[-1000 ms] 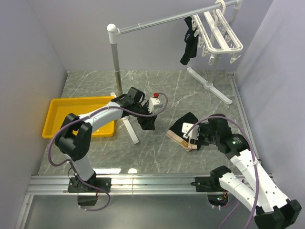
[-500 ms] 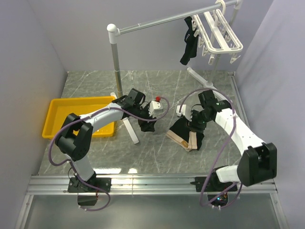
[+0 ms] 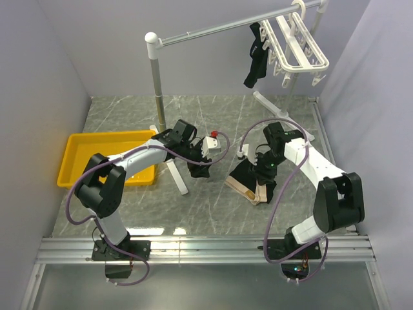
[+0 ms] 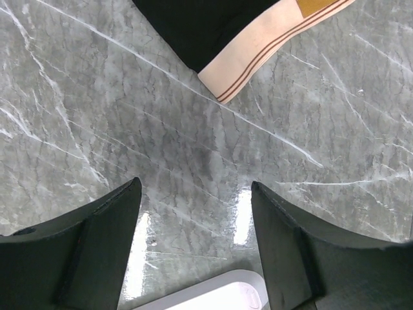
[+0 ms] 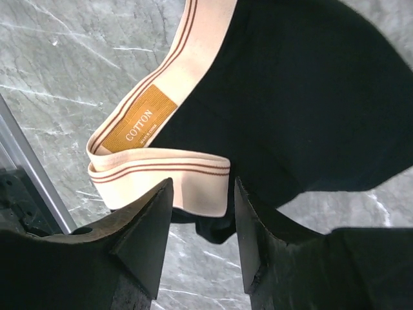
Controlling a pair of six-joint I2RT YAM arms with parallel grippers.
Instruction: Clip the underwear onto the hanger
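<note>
The underwear (image 3: 243,174), black with a tan waistband (image 3: 250,192), lies crumpled on the marble floor right of centre. My right gripper (image 3: 264,174) hovers low over it, open. In the right wrist view the gripper (image 5: 203,184) stands open over the folded end of the waistband (image 5: 161,165), and black cloth (image 5: 303,97) fills the upper right. My left gripper (image 3: 199,169) is open and empty just left of the underwear. In the left wrist view the gripper (image 4: 195,187) is over bare floor, with the underwear's corner (image 4: 213,19) ahead. The white hanger (image 3: 295,44) hangs on the rail at top right.
A small all-black garment (image 3: 255,59) hangs beside the hanger. The grey rail stand (image 3: 157,77) has white feet (image 3: 177,175) next to my left gripper, one of which also shows in the left wrist view (image 4: 206,298). A yellow tray (image 3: 80,145) sits at the left. Walls close in on both sides.
My right arm has swung up from the near right and now reaches over the underwear from behind. The underwear has shifted slightly. My left gripper has barely moved.
</note>
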